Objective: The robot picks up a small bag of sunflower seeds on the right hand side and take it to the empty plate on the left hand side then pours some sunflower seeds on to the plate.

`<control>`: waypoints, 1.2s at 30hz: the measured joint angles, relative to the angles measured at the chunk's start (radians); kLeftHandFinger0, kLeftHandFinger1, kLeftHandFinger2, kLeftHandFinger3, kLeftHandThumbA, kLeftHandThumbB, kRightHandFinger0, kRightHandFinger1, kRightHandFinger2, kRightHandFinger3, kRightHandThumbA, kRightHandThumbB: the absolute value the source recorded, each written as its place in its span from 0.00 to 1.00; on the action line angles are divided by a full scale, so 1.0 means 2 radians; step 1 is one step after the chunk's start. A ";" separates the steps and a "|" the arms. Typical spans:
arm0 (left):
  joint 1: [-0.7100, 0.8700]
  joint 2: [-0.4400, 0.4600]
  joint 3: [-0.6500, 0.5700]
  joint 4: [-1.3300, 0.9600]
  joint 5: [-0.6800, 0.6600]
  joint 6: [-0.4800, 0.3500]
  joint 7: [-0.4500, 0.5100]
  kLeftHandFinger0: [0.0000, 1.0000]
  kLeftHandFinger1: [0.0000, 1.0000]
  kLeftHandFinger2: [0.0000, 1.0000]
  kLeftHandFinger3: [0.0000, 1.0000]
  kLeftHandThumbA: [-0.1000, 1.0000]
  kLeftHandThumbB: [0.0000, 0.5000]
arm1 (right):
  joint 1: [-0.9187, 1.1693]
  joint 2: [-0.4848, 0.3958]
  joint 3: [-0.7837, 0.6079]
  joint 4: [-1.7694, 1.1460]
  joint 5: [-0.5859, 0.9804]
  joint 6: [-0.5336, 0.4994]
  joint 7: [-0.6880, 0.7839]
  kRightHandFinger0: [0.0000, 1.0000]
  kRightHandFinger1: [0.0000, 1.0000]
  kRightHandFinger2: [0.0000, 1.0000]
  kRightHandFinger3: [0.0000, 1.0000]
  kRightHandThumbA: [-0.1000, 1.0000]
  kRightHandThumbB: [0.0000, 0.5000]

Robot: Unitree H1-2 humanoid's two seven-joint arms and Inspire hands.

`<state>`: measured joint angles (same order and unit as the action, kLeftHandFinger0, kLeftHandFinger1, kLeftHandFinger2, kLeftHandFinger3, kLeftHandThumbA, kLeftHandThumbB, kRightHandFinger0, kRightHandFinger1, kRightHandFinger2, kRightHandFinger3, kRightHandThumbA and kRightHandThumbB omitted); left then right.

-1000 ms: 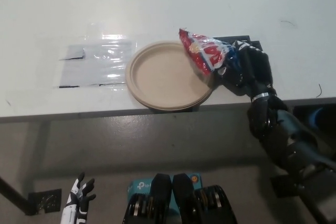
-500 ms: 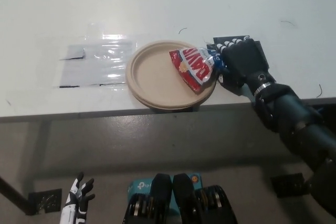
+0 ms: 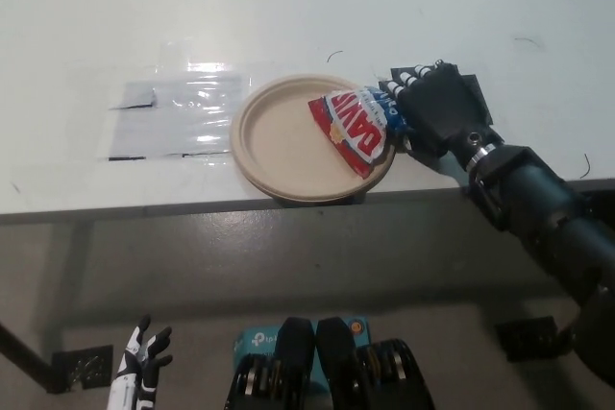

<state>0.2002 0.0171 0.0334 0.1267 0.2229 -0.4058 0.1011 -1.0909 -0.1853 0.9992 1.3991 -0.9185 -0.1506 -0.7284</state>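
- Fingers (image 3: 408, 79) of the right hand (image 3: 437, 108): black with pale segmented bands, curled and pinching the blue end of the seed bag (image 3: 354, 127).
- Seed bag: glossy, crinkled foil, red with white lettering, roughly wedge-shaped. It lies tilted over the plate's 3 o'clock side; the far end points toward plate centre. Whether it touches the plate surface: cannot tell.
- Plate (image 3: 279, 141): round, beige, matte paper or fibre, raised rim, shallow flat well. No seeds discernible on the bare well. Its 6 o'clock rim overhangs the counter's front edge slightly.
- Right arm: black, hard-shelled, bulky, enters from the picture's 4 o'clock; a metallic ring shows at the wrist.
- Black flat pad (image 3: 471, 88): partly hidden under the right hand, at 3 o'clock of the plate.
- Clear plastic sheet (image 3: 178, 112): flat, shiny, wrinkled, rectangular, at 9 o'clock of the plate, its edge just beside the rim.
- Counter (image 3: 288, 7): white, smooth, matte, a few thin dark marks.
- Left hand (image 3: 144, 357): white with dark fingertips, at the picture's 7 o'clock, below counter level, fingers spread, holding nothing.
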 measured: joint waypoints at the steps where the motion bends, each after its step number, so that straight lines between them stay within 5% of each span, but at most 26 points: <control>1: 0.000 0.000 0.000 0.000 0.000 0.000 0.000 0.83 0.88 0.87 1.00 1.00 0.25 | -0.001 0.000 0.000 0.000 -0.002 0.002 -0.001 0.00 0.17 0.63 0.55 0.00 0.61; 9: 0.000 0.000 0.000 0.000 0.000 0.000 0.000 0.81 0.87 0.85 1.00 1.00 0.25 | -0.007 0.000 0.001 0.000 -0.014 0.007 -0.009 0.00 0.19 0.67 0.60 0.00 0.49; 12: 0.001 0.000 0.000 0.000 0.000 0.000 0.000 0.82 0.87 0.84 1.00 1.00 0.25 | -0.013 0.000 0.001 0.000 -0.020 0.007 -0.009 0.00 0.12 0.57 0.49 0.00 0.50; 17: 0.003 0.000 0.000 -0.001 0.000 0.000 0.000 0.81 0.86 0.83 1.00 1.00 0.23 | -0.029 0.002 -0.001 0.000 -0.025 0.007 -0.010 0.00 0.10 0.58 0.46 0.00 0.60; 24: 0.003 0.000 0.000 -0.005 0.001 -0.001 0.000 0.80 0.86 0.82 1.00 1.00 0.21 | -0.045 0.005 -0.004 0.000 -0.027 0.004 -0.010 0.00 0.05 0.55 0.43 0.00 0.60; 28: 0.003 0.001 0.000 -0.006 0.002 -0.001 0.000 0.81 0.85 0.81 1.00 1.00 0.22 | -0.050 0.005 0.002 0.000 -0.035 0.004 -0.011 0.00 0.00 0.46 0.27 0.00 0.65; 36: 0.002 0.001 0.000 -0.006 0.002 -0.001 0.000 0.83 0.84 0.80 1.00 1.00 0.21 | -0.061 0.005 0.032 0.000 -0.065 0.007 -0.017 0.00 0.00 0.47 0.27 0.00 0.54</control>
<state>0.2041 0.0185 0.0329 0.1156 0.2266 -0.4072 0.1011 -1.2137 -0.1762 1.0633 1.3988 -1.0488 -0.1360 -0.7619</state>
